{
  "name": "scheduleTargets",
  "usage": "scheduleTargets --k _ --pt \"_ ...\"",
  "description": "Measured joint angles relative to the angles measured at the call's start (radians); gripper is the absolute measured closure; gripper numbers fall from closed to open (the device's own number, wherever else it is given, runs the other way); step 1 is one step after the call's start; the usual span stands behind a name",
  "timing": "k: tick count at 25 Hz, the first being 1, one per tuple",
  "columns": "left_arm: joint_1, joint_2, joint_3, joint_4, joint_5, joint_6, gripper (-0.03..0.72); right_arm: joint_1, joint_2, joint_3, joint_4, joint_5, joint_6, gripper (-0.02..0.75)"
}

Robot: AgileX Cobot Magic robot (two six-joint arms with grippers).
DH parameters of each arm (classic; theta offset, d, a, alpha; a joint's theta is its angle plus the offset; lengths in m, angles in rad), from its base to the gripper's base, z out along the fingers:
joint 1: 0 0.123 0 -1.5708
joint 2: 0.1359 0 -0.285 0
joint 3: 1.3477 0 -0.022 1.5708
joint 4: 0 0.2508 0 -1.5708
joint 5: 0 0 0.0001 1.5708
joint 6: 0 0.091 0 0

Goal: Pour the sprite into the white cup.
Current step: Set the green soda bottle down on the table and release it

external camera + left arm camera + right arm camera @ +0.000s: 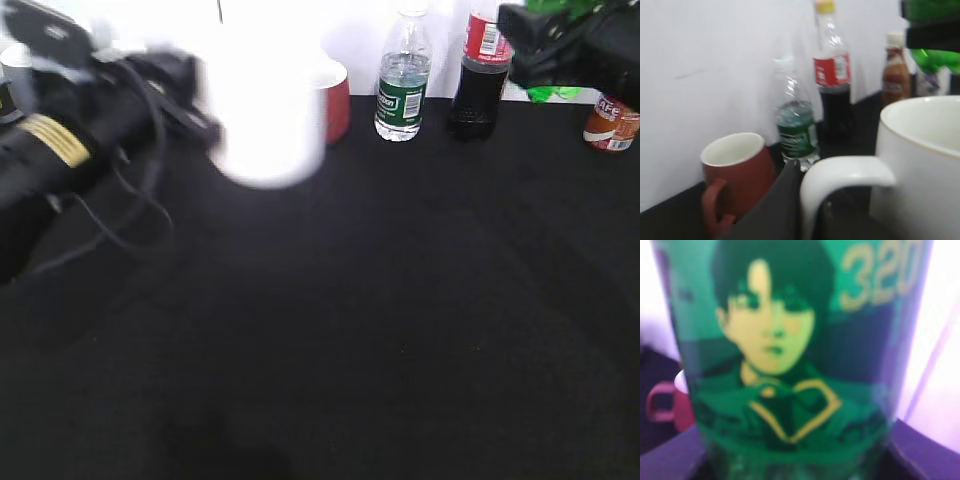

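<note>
The white cup is blurred and held up at the back left, above the black table. My left gripper is shut on its loop handle. In the left wrist view the cup fills the right side, with a dark finger against the handle. My right gripper is at the top right, shut on the sprite; only green parts of it show there. The sprite's green label fills the right wrist view, with the fingers showing at the bottom corners. The sprite also shows in the left wrist view, above the cup.
A reddish-brown mug stands at the back wall behind the white cup. A clear water bottle, a dark cola bottle and a brown-labelled bottle stand to its right. The black tabletop spreads in front.
</note>
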Motion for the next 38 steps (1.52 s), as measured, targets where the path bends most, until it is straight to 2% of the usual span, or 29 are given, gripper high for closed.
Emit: scheduleTargets --k 2,5,7,12,16,26,29,32,33,38 --pt "0.065 0.000 0.000 -0.090 -0.009 0.026 0.652 0.000 0.000 0.000 0.015 0.008 0.013 0.310" --pt "0.201 0.039 -0.024 -0.131 -0.005 0.029 0.652 0.000 0.000 0.000 0.074 0.008 0.016 0.310" --pt "0.249 0.111 -0.083 -0.142 0.011 0.030 0.652 0.000 0.000 0.000 0.118 0.009 0.016 0.310" --pt "0.251 0.343 -0.290 -0.116 0.049 0.030 0.652 0.000 0.000 0.000 0.200 0.009 0.017 0.310" --pt "0.251 0.473 -0.451 -0.085 0.090 0.030 0.652 0.000 0.020 0.000 0.213 0.010 0.017 0.310" --pt "0.251 0.696 -0.749 -0.059 0.164 0.027 0.652 0.000 0.084 0.000 0.213 0.006 0.019 0.310" --pt "0.250 0.704 -0.766 -0.039 0.175 0.020 0.638 0.000 0.084 0.000 0.212 0.005 0.015 0.310" --pt "0.249 0.698 -0.754 -0.043 0.191 0.013 0.412 0.000 0.084 0.000 0.212 0.005 0.014 0.310" --pt "0.249 0.683 -0.732 -0.044 0.186 0.012 0.381 0.000 0.084 0.000 0.212 0.005 0.013 0.310" --pt "0.248 0.536 -0.514 -0.042 0.149 0.012 0.365 -0.002 0.084 0.000 0.217 0.001 0.007 0.310"
